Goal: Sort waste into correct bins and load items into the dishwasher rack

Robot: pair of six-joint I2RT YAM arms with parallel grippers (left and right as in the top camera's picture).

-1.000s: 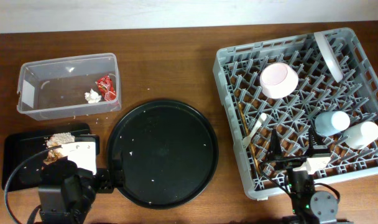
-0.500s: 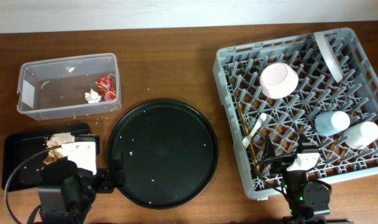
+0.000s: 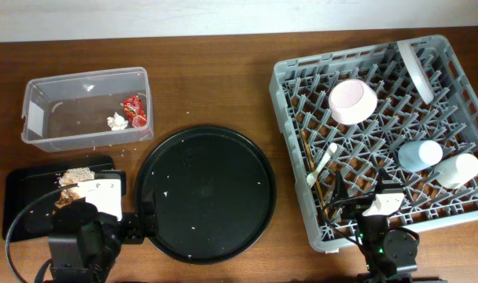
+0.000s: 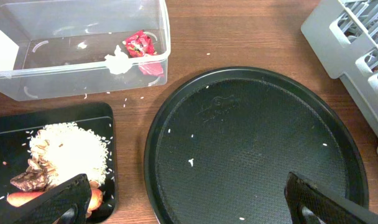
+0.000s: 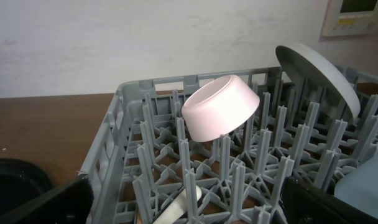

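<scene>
The grey dishwasher rack (image 3: pixel 302 118) holds a pink bowl (image 3: pixel 352 101), a pale green bowl (image 3: pixel 414 71) on edge, a blue cup (image 3: pixel 420 155), a cream cup (image 3: pixel 457 169), a white fork (image 3: pixel 323 161) and chopsticks (image 3: pixel 310 165). My right gripper (image 3: pixel 363 200) hovers open over the rack's front edge, nothing between its fingers (image 5: pixel 40 202). A red wrapper (image 4: pixel 139 45) and a tissue (image 4: pixel 117 62) lie in the clear tub (image 4: pixel 52 81). Rice (image 4: pixel 68 149), a brown lump (image 4: pixel 33 177) and a carrot (image 4: pixel 21 198) sit in the black tray (image 4: pixel 9 134). Open and empty, my left gripper (image 4: pixel 189 205) hangs between that tray and the round tray.
A large round black tray (image 3: pixel 206 192) with a few rice grains sits mid-table between the bins and the rack. Loose grains dot the wood in front of the tub. The rack's pegs (image 5: pixel 232 186) stand close ahead of the right gripper.
My right gripper has lowered a little and turned slightly. The left arm and all objects have stayed put.
</scene>
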